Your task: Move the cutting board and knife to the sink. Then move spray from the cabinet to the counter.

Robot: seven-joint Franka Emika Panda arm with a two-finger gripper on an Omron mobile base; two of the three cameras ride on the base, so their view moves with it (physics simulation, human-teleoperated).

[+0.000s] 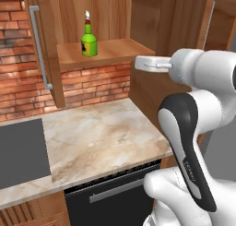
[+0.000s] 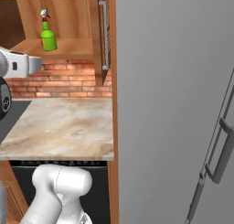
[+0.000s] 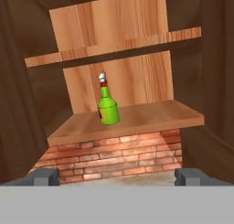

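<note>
Two claw point(image 3: 117, 176) fingertips spread wide, released; arm raised level, aimed at spray point(image 3: 108, 106) on cabinet point(image 3: 137, 119) shelf.

Spray point(image 1: 89, 39) upright on cabinet point(image 1: 120, 49) shelf

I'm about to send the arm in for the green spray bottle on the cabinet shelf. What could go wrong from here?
1. The spray stands upright and narrow on the shelf; an off-centre approach by the open gripper could tip it over.
2. An upper shelf sits above it, so a high approach may strike wood.
3. The open cabinet door flanks the opening, limiting sideways room for the arm.
</note>
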